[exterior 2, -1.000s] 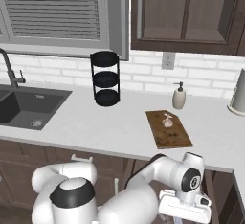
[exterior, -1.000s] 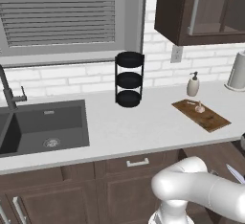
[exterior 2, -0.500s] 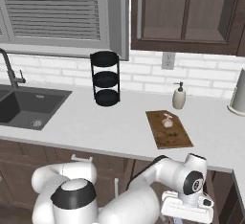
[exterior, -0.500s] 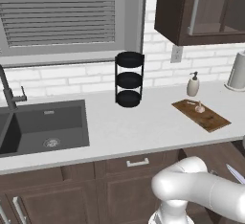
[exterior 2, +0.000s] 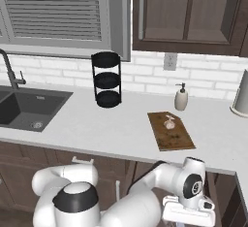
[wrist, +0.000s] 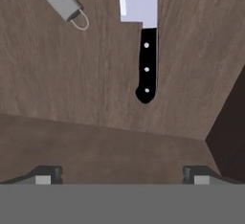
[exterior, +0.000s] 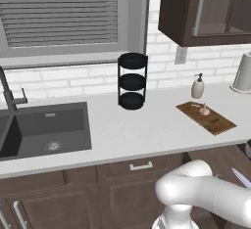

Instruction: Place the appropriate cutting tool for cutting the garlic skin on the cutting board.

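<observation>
Hand view looks down into a drawer of brown wood with fine streaked grain, where a knife lies flat: a broad, smooth, pale lilac-grey blade running off the top edge, joined to a slim black handle with three small pale rivets and a rounded butt. Near it, toward the upper left and apart from it, lies a second tool with a dull grey cylindrical handle ending in a thin wire loop; its working end is out of frame. The gripper hangs above the drawer's near wall with its two dark finger tips spread wide and nothing between them, clear of the knife. Up on the smooth, pale grey counter, the cutting board, a flat dark brown rectangle with mottled grain, sits at an angle near the right end, and the small, rounded, pinkish-white garlic rests on its far part. Just behind the board stands a beige soap dispenser, and farther left a black three-tier round rack against the white brick wall, then a dark recessed sink.
</observation>
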Tool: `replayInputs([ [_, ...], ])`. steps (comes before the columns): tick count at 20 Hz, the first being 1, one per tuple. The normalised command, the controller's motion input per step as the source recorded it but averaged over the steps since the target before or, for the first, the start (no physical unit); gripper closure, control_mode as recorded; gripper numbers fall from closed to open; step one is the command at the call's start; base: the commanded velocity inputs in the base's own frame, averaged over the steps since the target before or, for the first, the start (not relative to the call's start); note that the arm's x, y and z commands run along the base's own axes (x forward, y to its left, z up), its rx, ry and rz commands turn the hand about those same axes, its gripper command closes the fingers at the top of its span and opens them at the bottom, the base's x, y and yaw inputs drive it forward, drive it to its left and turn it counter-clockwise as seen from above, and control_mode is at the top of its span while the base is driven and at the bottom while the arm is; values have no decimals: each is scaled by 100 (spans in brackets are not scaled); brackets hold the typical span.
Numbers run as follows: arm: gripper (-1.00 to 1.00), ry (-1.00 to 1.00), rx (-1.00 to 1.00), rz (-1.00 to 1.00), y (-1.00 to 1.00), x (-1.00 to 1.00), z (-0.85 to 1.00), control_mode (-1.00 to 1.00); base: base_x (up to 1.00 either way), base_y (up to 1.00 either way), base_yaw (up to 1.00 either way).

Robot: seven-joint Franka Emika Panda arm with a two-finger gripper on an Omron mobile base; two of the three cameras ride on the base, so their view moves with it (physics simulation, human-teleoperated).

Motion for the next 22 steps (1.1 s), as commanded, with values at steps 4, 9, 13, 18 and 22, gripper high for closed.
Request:
replayInputs([
  [4,-100,2,-10,0,2,0,-12,-100,0,0,0],
  [9,-100,0,0,0,1,0,0,-100,0,0,0],
  [13,-100,0,3,-8,39,1,-2,-100,0,0,0],
  [18,-100,-5,4,-8,22,6,-13,-100,0,0,0],
  [22,-100,-21,2,0,-13,14,-20,-100,0,0,0],
])
